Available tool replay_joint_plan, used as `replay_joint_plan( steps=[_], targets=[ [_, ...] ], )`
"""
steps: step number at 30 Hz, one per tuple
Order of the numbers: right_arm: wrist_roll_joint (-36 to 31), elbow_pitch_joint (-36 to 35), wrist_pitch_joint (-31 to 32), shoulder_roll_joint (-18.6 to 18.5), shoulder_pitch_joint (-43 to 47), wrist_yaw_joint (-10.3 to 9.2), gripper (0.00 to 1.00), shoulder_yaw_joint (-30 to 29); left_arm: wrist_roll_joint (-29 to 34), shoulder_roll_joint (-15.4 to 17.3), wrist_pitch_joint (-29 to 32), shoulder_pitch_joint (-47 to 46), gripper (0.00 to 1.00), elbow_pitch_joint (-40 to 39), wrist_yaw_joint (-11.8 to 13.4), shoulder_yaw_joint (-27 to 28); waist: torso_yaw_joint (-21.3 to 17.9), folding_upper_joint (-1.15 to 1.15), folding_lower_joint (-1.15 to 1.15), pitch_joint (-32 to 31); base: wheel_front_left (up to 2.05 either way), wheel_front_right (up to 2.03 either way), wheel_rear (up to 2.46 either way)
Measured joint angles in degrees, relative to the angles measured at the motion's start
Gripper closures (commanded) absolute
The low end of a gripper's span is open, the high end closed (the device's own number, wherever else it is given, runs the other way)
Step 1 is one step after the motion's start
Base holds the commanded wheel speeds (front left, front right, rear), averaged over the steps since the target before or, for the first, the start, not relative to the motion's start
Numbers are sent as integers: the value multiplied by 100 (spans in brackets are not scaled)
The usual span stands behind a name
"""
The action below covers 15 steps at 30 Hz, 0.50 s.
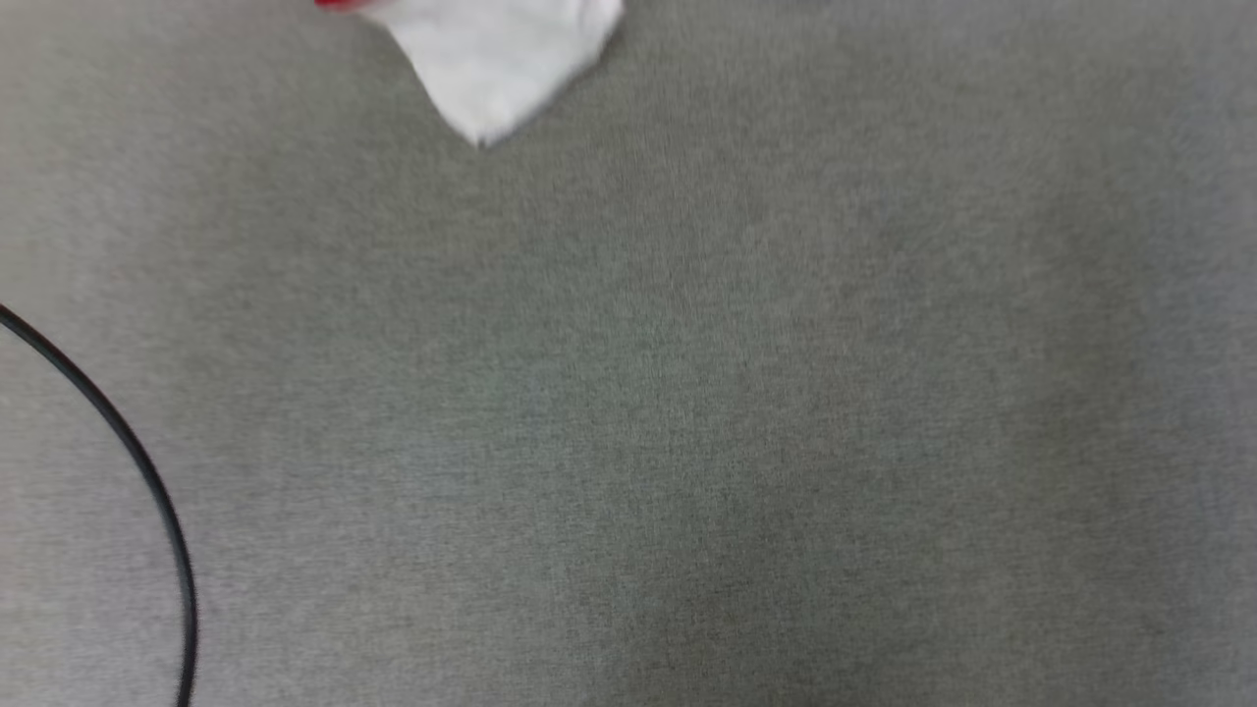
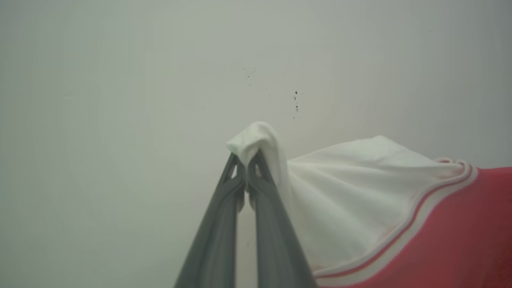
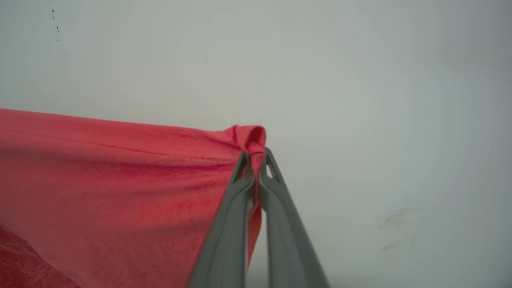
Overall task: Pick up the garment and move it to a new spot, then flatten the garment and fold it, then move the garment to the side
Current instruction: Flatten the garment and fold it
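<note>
A grey desk [image 1: 687, 393] spreads below, with a black cable [image 1: 147, 471] curving across its lower left. The shirt [image 1: 501, 59] shows at the head view's top edge. The left gripper [image 2: 245, 160] has its jaws pinching a white sleeve fold, and the right gripper [image 3: 256, 158] pinches red cloth.

The garment [image 1: 501, 59] was a soft red T-shirt with white sleeves. In the head view a blurred white pointed fold of it, with a sliver of red at its left, reached in from the top edge. In the left wrist view a bunched tip of white sleeve [image 2: 256, 138] sat pinched in the closed left pincer [image 2: 245, 158], with red-white striped trim [image 2: 416, 224] bordering the red body. In the right wrist view the red cloth [image 3: 120, 180] was stretched in long creases to a gathered corner clamped in the right pincer [image 3: 256, 157].
</note>
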Motion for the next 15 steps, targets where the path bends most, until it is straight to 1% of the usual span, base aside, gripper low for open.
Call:
replay_joint_plan(
  steps=[6,11,15],
  targets=[
    [-205,167,-201,122,-843,0,100,-48,60,135,-24,-825,100,222,-130,5,-49,0,0,775,0,0,0],
    [-314,483,-401,232,-1110,-1,100,-15,57,121,-149,-1019,100,573,-230,-45,-73,0,1,1352,0,0,0],
    [-339,783,-542,283,-1196,-1,100,30,-59,86,-271,-1059,100,870,-286,-52,-85,0,1,1673,0,0,0]
  ],
)
